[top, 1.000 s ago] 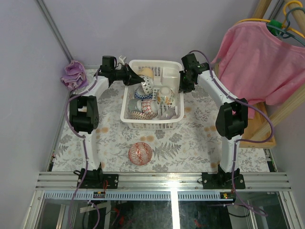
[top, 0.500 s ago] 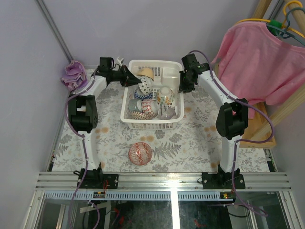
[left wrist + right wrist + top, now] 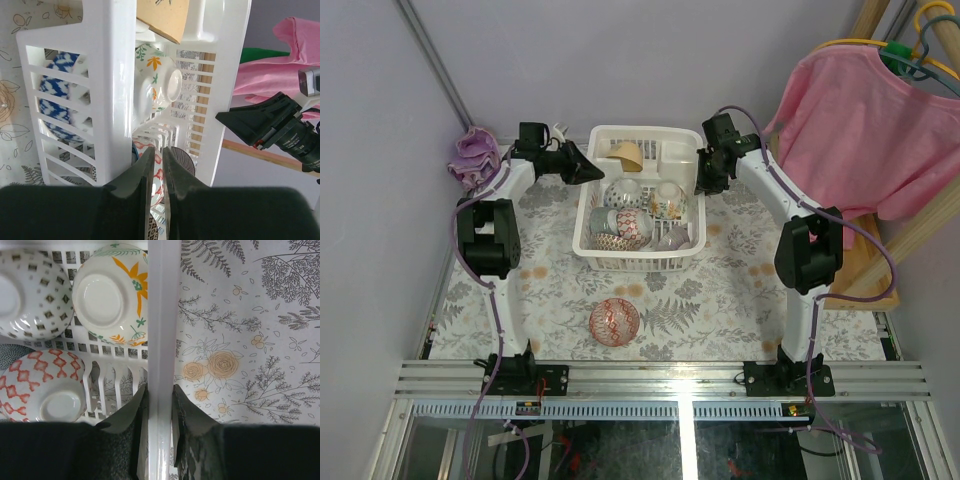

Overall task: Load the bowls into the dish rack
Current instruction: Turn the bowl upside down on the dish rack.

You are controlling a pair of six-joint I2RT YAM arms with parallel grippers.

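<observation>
1. Plain lilac-grey walls (image 3: 620,60) are closing in the back and left. A metal bar (image 3: 437,70) is running diagonally down the left one.
2. Surface (image 3: 720,300) is wearing a grey leaf-and-flower print cloth with small orange blooms.
3. Purple cloth (image 3: 473,157) is lying bunched in the back-left corner.
4. Pink shirt (image 3: 865,130) is hanging at right on yellow and grey-blue hangers (image 3: 920,68), in front of leaning wooden poles (image 3: 925,235).
5. Aluminium rails (image 3: 660,378) are running along the near edge.
6. Light is falling soft and even.

Before me the flowered table (image 3: 720,290) carries the rack (image 3: 638,262) at its far side, a red bowl (image 3: 614,321) nearer, and a purple cloth (image 3: 475,155) far left.
</observation>
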